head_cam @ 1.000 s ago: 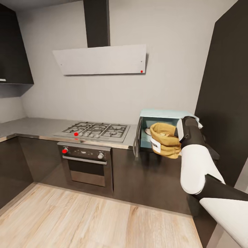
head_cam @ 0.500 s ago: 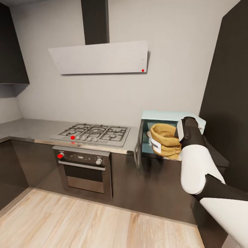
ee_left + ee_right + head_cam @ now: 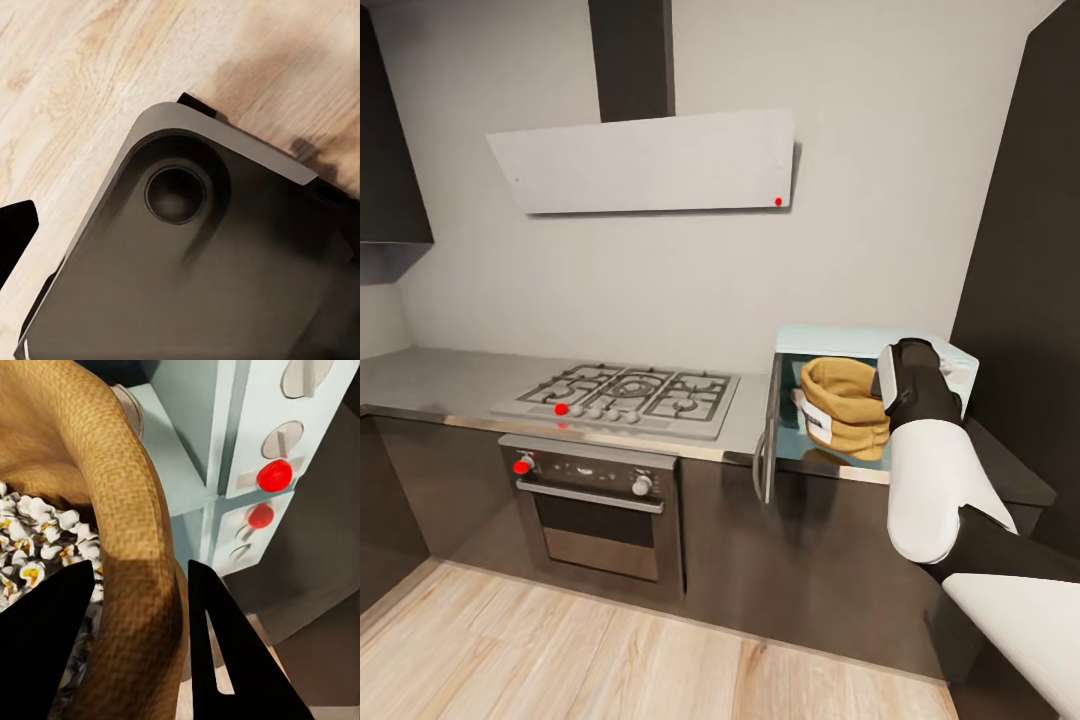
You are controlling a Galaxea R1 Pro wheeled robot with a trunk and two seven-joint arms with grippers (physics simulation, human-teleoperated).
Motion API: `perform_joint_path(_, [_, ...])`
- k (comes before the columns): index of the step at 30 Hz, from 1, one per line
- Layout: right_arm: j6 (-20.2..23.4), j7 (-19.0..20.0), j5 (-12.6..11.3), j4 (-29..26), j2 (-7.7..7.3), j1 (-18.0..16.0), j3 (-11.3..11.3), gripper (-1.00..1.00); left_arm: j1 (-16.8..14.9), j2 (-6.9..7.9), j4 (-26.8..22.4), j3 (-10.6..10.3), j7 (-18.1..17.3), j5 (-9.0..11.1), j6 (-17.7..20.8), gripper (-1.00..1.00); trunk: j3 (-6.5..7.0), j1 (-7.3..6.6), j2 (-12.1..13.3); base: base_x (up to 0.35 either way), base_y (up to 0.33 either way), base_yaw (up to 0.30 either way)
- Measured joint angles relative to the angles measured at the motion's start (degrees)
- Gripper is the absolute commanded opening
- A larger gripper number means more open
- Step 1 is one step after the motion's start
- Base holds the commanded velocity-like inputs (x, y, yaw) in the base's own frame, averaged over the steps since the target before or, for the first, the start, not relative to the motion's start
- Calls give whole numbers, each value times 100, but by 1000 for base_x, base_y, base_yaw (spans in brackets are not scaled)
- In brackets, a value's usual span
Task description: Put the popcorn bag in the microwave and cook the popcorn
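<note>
right hand [image 3: 139,637] clenched on rolled rim of woven tan popcorn bag [image 3: 847,407], popped kernels inside, in open mint-blue microwave [image 3: 860,342]; left hand state unclear.

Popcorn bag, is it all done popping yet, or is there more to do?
It looks popped: white popcorn fills the popcorn bag. The right gripper is clamped on the bag's rim, and the bag sits in the doorway of the microwave, whose door hangs open. What seems left is pushing the bag further in, letting go, shutting the door and heating it.
</note>
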Motion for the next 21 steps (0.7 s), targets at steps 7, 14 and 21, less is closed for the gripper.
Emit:
perform_joint_path(7, [6, 2, -22, -23, 1, 3, -6, -100, 0, -4, 0, 20, -2, 5, -2, 100, -1, 0, 1, 0, 0, 0])
perform_joint_path(14, [0, -21, 18, 25, 0, 1, 0, -100, 0, 3, 0, -2, -2, -14, 14, 100, 0, -3, -1, 211, 0, 0])
perform_joint_path(21, [0, -22, 18, 32, 0, -3, 0, -100, 0, 3, 0, -2, -2, -15, 14, 100, 0, -3, -1, 320, 0, 0])
